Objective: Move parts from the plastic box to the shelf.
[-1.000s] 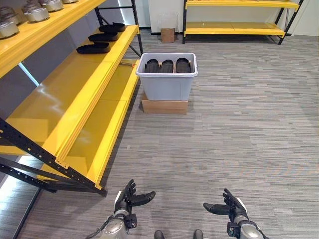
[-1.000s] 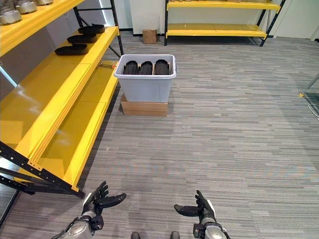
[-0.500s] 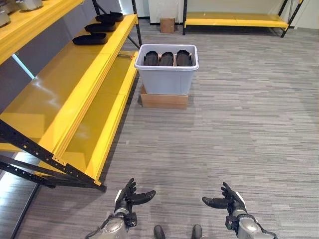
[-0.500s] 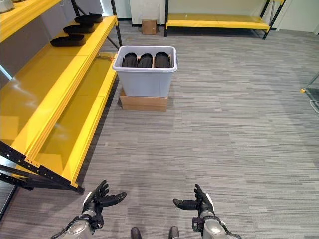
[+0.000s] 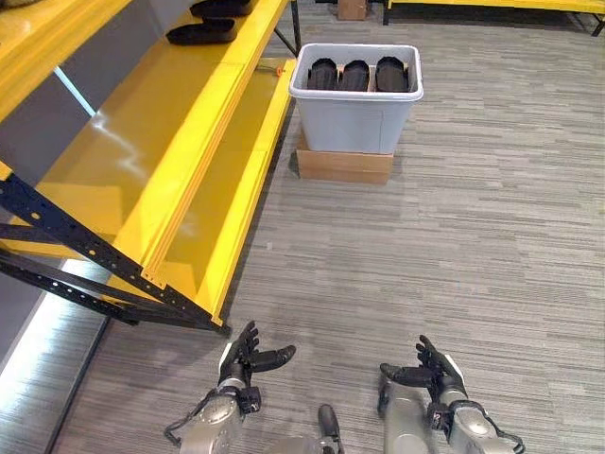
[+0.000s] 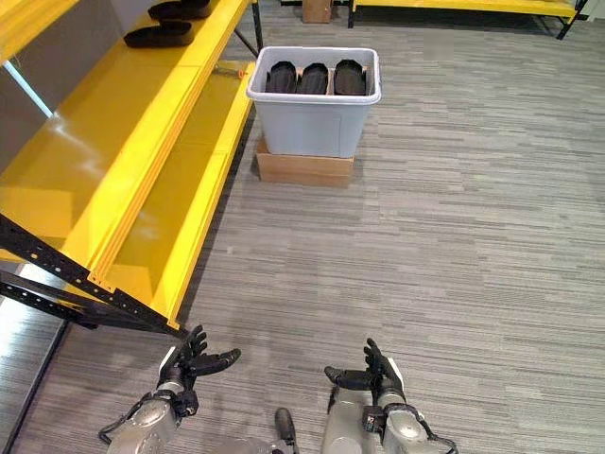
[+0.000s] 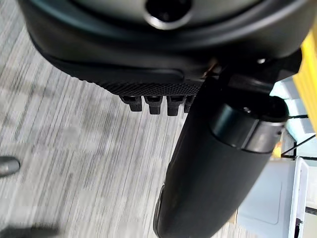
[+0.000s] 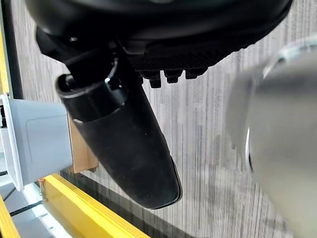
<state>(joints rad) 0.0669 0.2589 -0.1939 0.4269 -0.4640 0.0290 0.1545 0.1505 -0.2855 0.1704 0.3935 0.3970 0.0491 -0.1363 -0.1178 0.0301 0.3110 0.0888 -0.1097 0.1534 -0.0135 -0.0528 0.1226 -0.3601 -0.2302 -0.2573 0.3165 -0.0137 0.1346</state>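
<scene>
My view has swung closer since a second ago, so the box (image 5: 356, 109) now sits higher and nearer in my head cameras; the things themselves look unmoved. It rests on a brown block (image 5: 344, 165) on the floor, just beside the yellow shelf (image 5: 142, 170), with three dark parts (image 5: 357, 75) standing inside and more parts on the shelf (image 5: 201, 32); I can read no writing anywhere. My left hand (image 5: 238, 364) and right hand (image 5: 436, 371) hang low over the floor, well apart from the box, fingers spread wide and empty.

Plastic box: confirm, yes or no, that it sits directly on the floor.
No. The plastic box rests on a flat cardboard box.
</scene>
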